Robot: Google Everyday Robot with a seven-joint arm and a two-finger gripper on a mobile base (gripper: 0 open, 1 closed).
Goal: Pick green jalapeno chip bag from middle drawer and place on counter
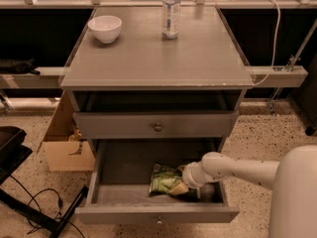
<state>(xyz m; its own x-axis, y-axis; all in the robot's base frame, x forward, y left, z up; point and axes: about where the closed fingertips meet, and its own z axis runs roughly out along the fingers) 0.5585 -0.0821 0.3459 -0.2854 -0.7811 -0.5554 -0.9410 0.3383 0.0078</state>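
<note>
The middle drawer (124,172) is pulled open at the bottom of the cabinet, dark grey inside. The green jalapeno chip bag (163,178) lies in its right half, crinkled, light green. My gripper (184,186) reaches into the drawer from the right on a white arm and sits at the bag's right end, touching or just over it. Its tip shows over the bag. The counter (158,53) is the flat grey cabinet top above.
A white bowl (105,28) and a clear water bottle (171,11) stand at the back of the counter. A closed drawer with a knob (157,127) sits above the open one. A cardboard box (64,143) and a black stand with cables (29,202) are on the left floor.
</note>
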